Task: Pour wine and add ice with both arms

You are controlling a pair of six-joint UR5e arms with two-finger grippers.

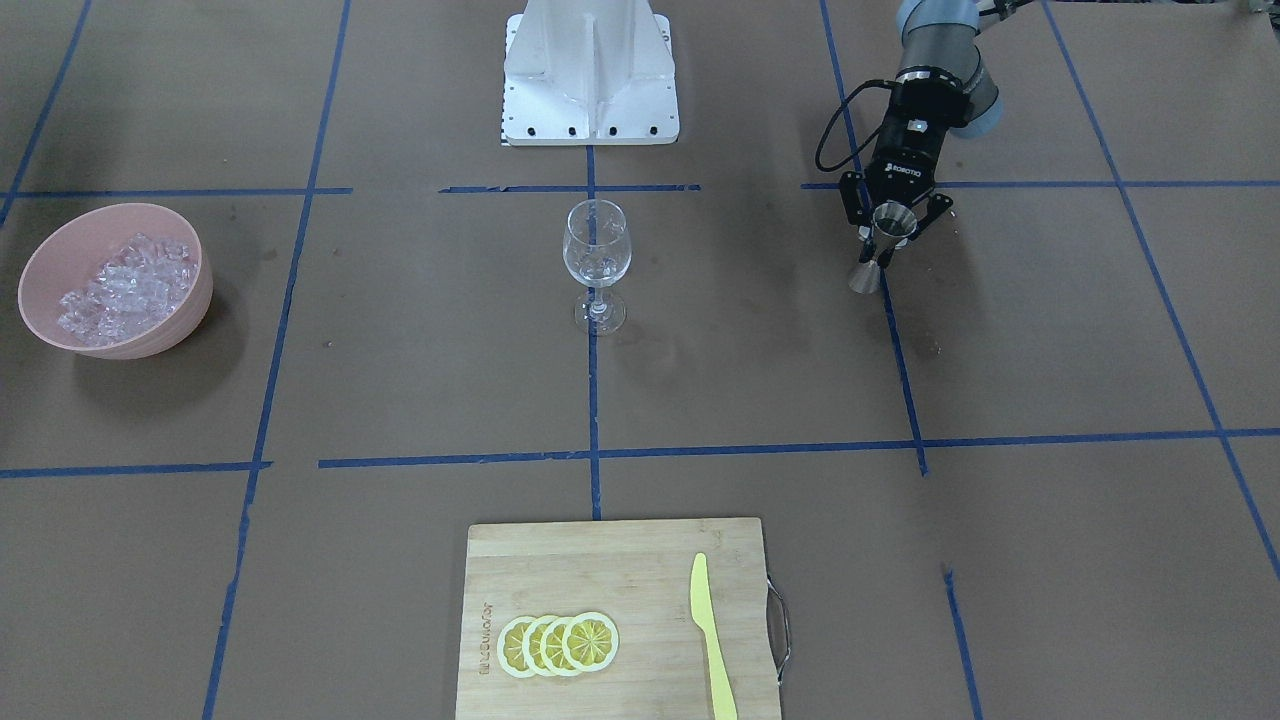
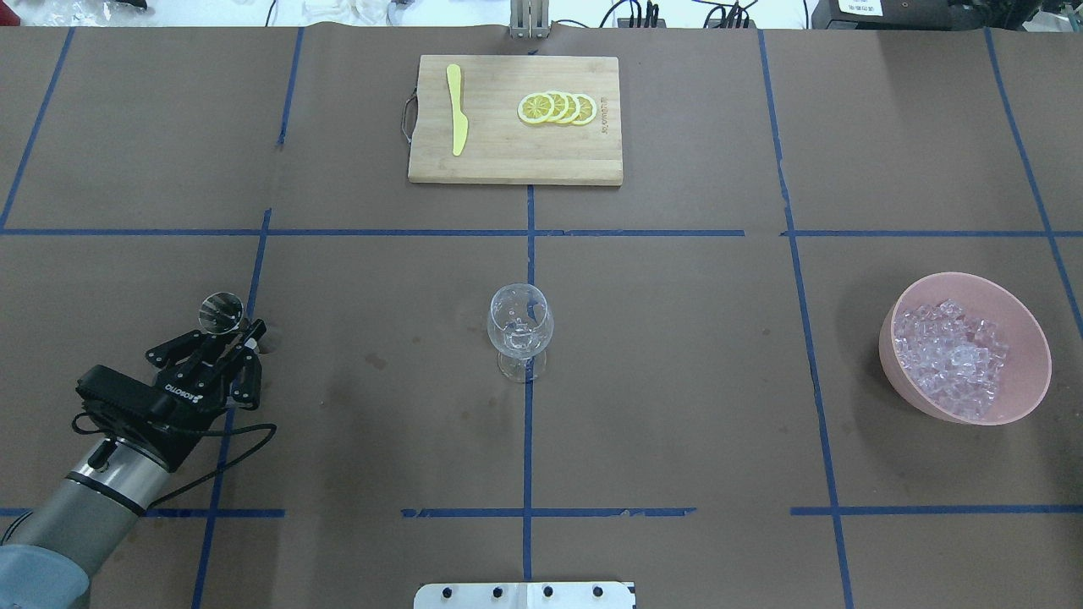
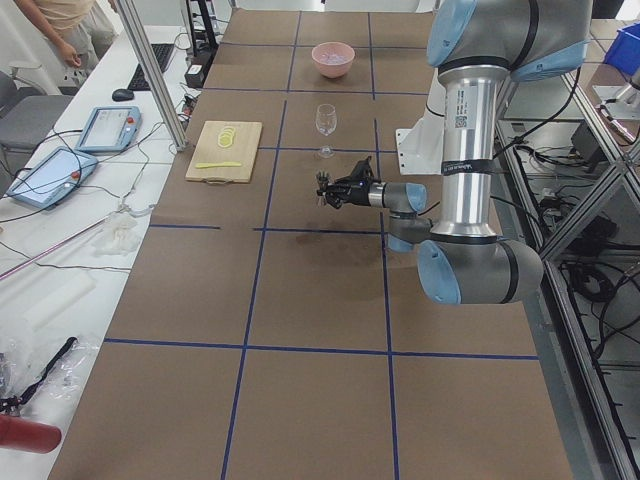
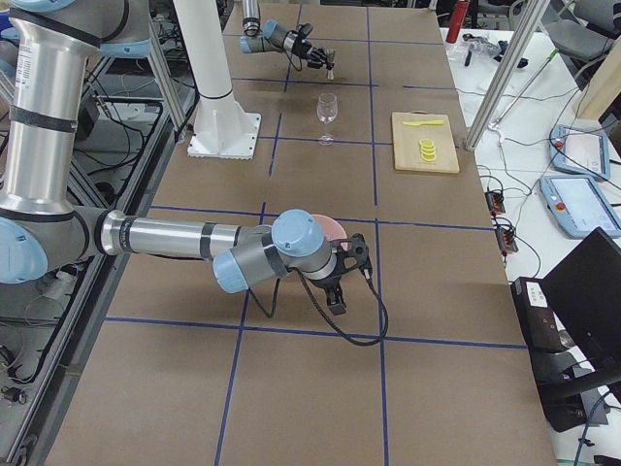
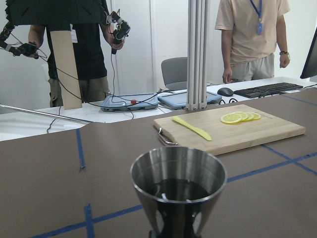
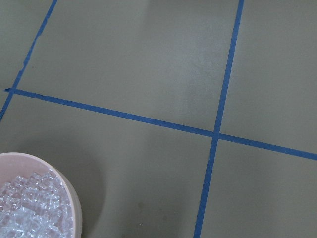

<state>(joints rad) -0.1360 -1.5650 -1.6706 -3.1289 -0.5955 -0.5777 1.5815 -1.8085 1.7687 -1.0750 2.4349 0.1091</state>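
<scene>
1. the left arm is reaching over the counter toward its left end, about halfway across from the robot's edge. the left gripper is pointing out toward the operators' edge.
2. its two fingers are sitting drawn in on the narrow waist of a steel jigger, one on each side, and are seeming to grip it. the jigger is being held upright, and its foot is clear of the counter.
3. the wine is lying low in the jigger's upper cup, hardly visible, showing only as a dark glint in the left wrist view.
4. a wine glass is standing upright at the middle of the counter, well apart from the jigger.
5. the ice is sitting heaped in a pink bowl toward the counter's right end.
6. the right arm is stretching low over that right end, and the right gripper is hanging just beside the bowl, on the side facing the end edge. its fingers are standing wide apart.
7. a wooden board is lying at the operators' edge, midway along it. it is carrying four overlapping lemon slices and a yellow knife, which are lying apart from each other.
</scene>
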